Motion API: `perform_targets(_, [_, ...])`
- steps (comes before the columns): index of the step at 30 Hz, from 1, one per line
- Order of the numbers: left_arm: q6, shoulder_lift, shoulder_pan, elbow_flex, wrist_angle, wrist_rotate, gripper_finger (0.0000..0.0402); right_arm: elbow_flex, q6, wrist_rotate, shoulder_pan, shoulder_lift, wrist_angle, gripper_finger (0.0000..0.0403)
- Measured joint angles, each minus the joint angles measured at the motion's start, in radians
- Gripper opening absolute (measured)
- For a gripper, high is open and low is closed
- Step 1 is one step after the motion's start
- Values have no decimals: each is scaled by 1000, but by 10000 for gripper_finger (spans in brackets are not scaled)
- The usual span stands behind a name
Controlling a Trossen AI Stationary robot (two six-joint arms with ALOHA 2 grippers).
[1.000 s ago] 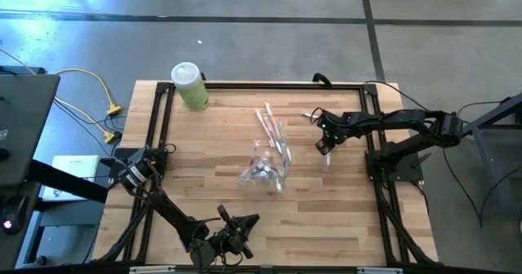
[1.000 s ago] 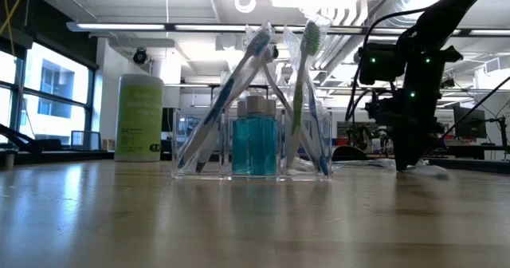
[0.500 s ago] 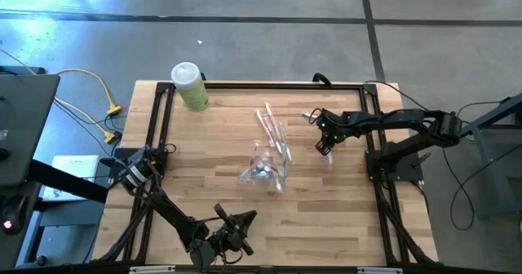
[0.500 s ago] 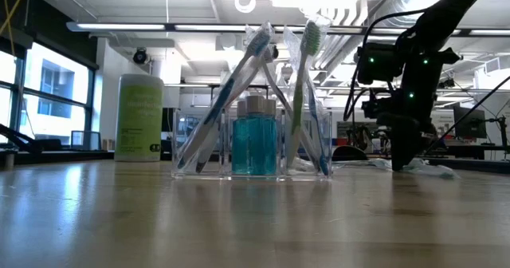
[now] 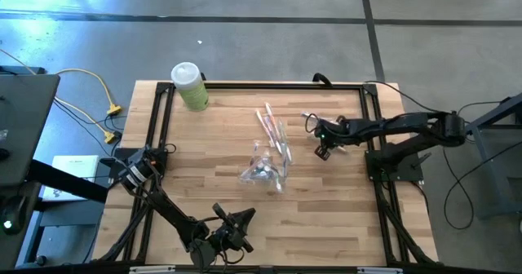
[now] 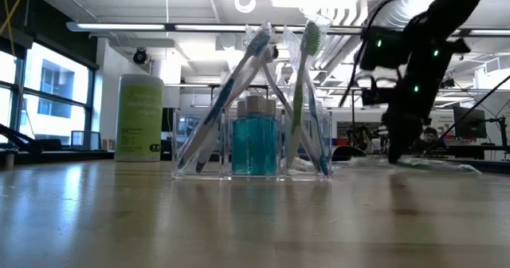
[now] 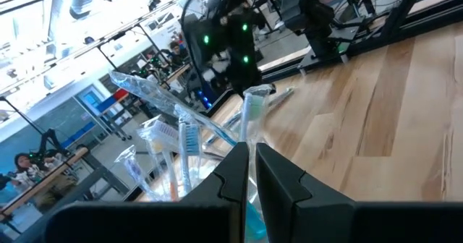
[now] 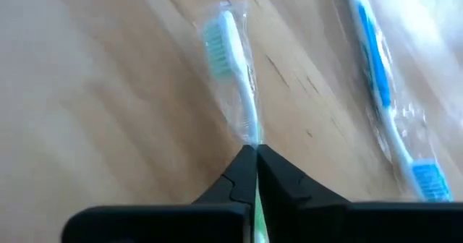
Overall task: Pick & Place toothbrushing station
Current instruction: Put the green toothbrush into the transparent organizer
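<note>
The right end effector (image 8: 251, 156) is clenched on a plastic-wrapped white toothbrush with green bristles (image 8: 233, 77), low over the wooden desk (image 5: 204, 160), right of the clear plastic organiser (image 6: 252, 143). The left end effector (image 7: 247, 172) rests clenched at the near edge.

Grey concrete floor (image 5: 269, 37); tall windows (image 6: 48, 92); ceiling strip lights (image 6: 171, 26).

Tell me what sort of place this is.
Probably a robotics lab or workshop: a pale wooden table with a black frame on a grey concrete floor, and exposed ceiling pipes and lights.
</note>
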Motion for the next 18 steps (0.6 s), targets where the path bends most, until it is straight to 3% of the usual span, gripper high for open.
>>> perform_targets(7, [-27, 0, 0, 0, 0, 0, 23, 77, 86, 106, 209, -219, -15, 0])
perform_targets(12, [-28, 0, 0, 0, 0, 1, 23, 96, 114, 229, 439, -352, 72, 1])
perform_targets(16, [-43, 0, 0, 0, 1, 7, 23, 49, 38, 398, 655, -365, 315, 1])
perform_targets(18, [-58, 0, 1, 0, 1, 20, 23, -2, -85, 469, 746, -341, 545, 1])
